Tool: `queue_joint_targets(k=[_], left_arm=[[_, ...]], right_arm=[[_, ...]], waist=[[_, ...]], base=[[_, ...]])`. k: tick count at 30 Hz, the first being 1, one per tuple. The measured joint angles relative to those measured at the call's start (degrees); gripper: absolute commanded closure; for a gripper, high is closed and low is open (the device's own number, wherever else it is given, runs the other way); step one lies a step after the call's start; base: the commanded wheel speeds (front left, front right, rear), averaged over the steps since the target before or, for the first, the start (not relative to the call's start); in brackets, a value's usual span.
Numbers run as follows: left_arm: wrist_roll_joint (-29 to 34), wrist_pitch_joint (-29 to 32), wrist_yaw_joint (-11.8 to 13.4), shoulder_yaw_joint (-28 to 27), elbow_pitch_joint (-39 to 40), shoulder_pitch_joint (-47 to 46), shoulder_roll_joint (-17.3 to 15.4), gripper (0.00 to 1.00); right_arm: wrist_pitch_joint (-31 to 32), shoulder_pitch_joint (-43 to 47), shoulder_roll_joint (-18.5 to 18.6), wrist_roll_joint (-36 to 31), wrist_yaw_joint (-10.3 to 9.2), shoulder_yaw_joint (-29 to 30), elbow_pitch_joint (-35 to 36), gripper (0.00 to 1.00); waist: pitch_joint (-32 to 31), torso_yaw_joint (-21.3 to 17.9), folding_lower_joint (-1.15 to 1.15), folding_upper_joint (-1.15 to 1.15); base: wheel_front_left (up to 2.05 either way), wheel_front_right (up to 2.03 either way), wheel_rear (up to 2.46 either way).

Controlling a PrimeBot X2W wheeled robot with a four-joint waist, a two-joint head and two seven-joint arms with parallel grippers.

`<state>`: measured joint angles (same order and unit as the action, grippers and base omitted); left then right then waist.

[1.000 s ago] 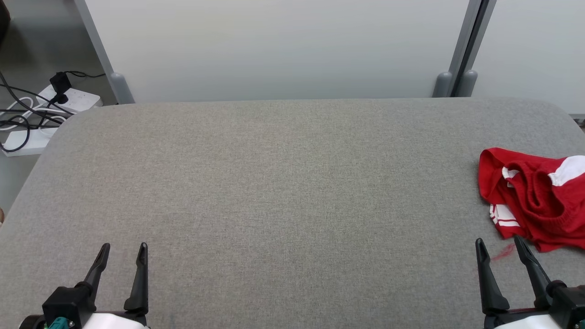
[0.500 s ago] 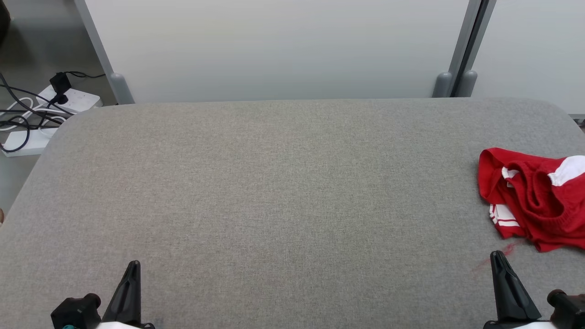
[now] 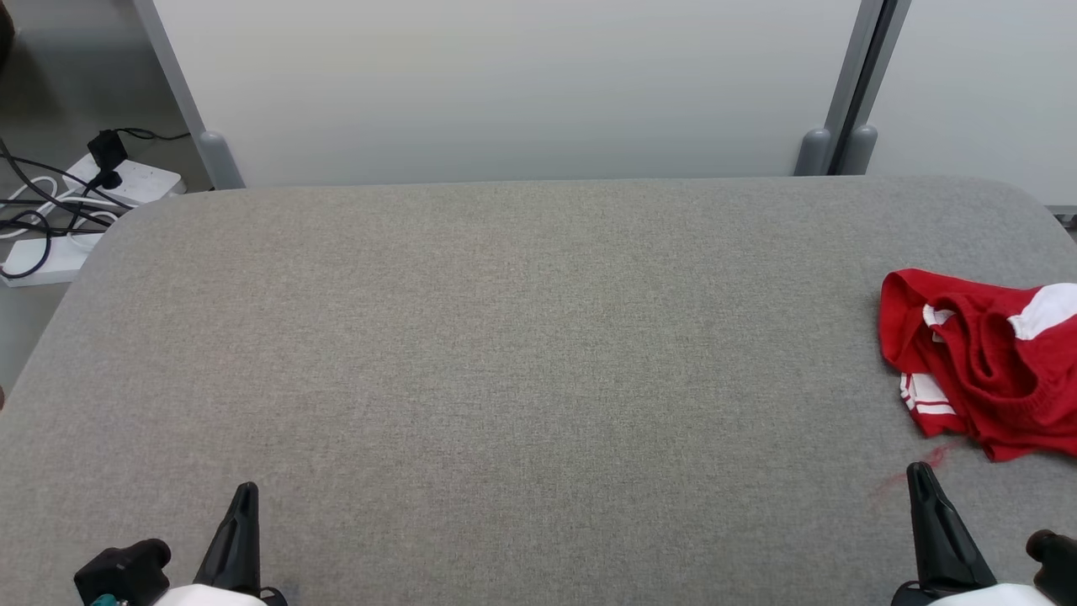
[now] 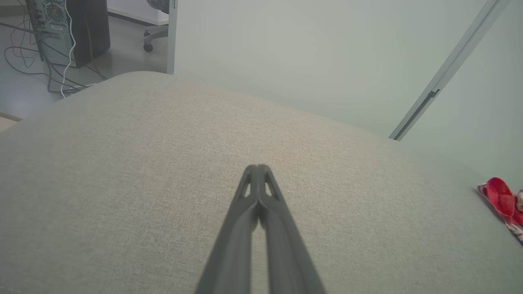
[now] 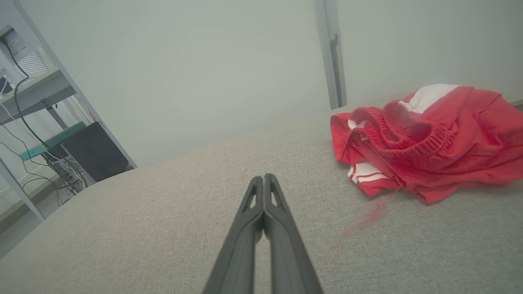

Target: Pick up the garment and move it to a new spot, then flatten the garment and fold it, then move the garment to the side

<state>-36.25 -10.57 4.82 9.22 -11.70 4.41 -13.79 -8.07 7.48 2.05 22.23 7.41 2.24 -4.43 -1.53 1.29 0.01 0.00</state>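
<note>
The garment (image 3: 984, 362) is a crumpled red piece with white panels and stripes, lying at the right edge of the grey table (image 3: 522, 337). It also shows in the right wrist view as the garment (image 5: 429, 139), ahead and to the right of my fingers, and small at the far right in the left wrist view as the garment (image 4: 502, 202). My right gripper (image 3: 917, 471) sits shut at the lower right, just short of the cloth and not touching it; its tips (image 5: 263, 179) are pressed together. My left gripper (image 3: 246, 490) is shut at the lower left over bare fabric, tips (image 4: 257, 168) closed on nothing.
A pale partition wall (image 3: 505, 84) with grey posts (image 3: 841, 126) stands behind the table. Power strips and black cables (image 3: 59, 210) lie on the floor at the far left. A faint red smear marks the table between the garment and my right gripper.
Both grippers have gone from open to shut and drawn back towards the bottom edge. The garment has not moved; the camera shifted very slightly.
</note>
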Motion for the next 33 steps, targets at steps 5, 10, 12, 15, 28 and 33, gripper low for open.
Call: queue_joint_targets(k=[5,10,12,15,28,33], left_arm=[[-2.9,0.9,-0.7,-0.9,-0.1,-0.2,0.2,1.00],[-5.5,1.8,-1.2,-1.3,-0.2,-0.2,0.7,1.00],[-6.6,2.1,-1.5,-1.7,-0.3,-0.3,0.9,1.00],[-7.9,2.6,-1.7,-2.1,-0.4,-0.3,1.6,1.00],[-14.9,4.8,-3.0,-3.8,-1.0,-1.5,2.7,1.00],[-17.7,5.6,-3.8,-4.4,-1.2,-1.7,3.7,1.00]], right_arm=[[0.5,-0.2,0.1,3.6,0.00,0.0,-0.3,1.00],[1.1,-0.7,0.2,7.1,0.00,0.0,-0.7,1.00],[1.1,-1.3,0.2,8.5,0.00,0.0,-0.9,1.00],[1.7,-1.4,0.3,10.7,0.00,0.1,-1.6,1.00],[3.0,-2.6,0.4,19.6,0.00,0.5,-2.5,1.00],[3.6,-3.2,0.5,23.0,-0.01,0.6,-3.6,1.00]], waist=[[0.1,-0.1,0.00,0.00],[0.2,-0.1,0.00,0.00],[0.2,-0.2,0.00,0.00],[0.3,-0.2,0.00,0.00],[0.5,-0.4,0.00,0.00],[0.6,-0.4,-0.01,0.00]], base=[[0.00,0.00,0.00],[0.00,0.00,0.00],[0.00,0.00,0.00],[0.00,0.00,0.00],[0.00,0.00,0.00],[0.00,0.00,0.00]])
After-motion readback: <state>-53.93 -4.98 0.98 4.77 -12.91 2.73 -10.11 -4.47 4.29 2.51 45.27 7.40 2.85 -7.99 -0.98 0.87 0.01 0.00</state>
